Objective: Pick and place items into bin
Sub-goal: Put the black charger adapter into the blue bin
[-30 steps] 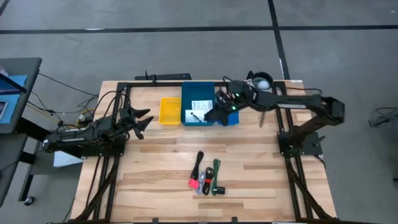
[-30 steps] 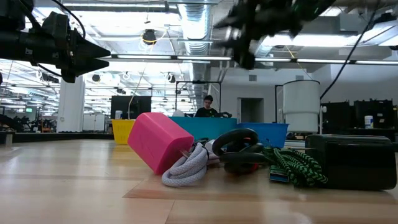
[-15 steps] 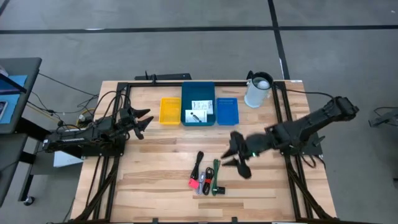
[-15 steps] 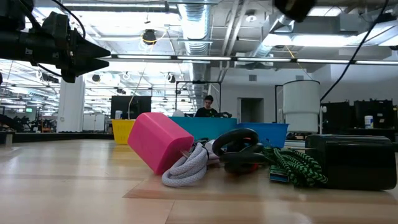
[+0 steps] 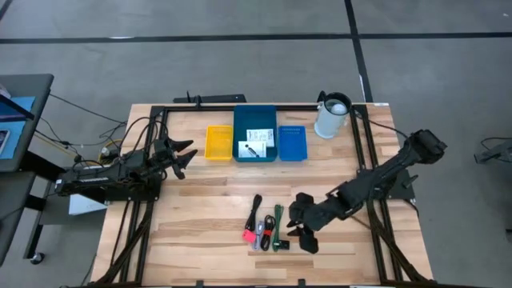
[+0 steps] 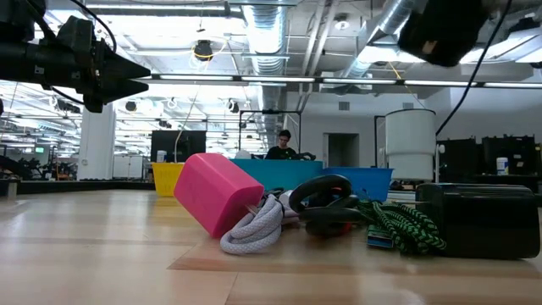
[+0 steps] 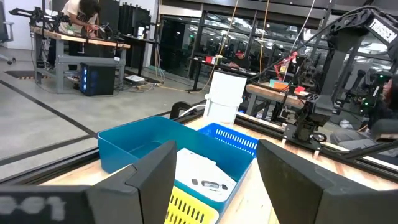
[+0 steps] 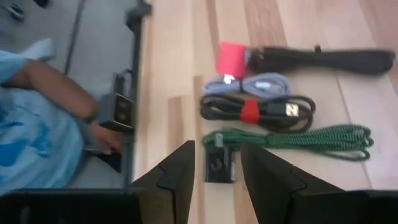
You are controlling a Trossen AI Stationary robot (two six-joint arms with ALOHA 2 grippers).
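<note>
You see the right gripper (image 5: 301, 228), jaws released, at 3 o'clock of the bundled green, black and pink cables (image 5: 266, 226) lying on the wooden counter (image 5: 200, 208). The left gripper (image 5: 182, 154), jaws released, waits at 9 o'clock of the blue plastic bin (image 5: 255, 144).

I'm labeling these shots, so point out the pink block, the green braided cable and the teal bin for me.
pink block (image 6: 216, 202), low view, on its broad front face.
green braided cable (image 8: 298, 138), right wrist view, mid-length of the coiled bundle.
teal bin (image 5: 244, 120), high view, on its left wall.
</note>
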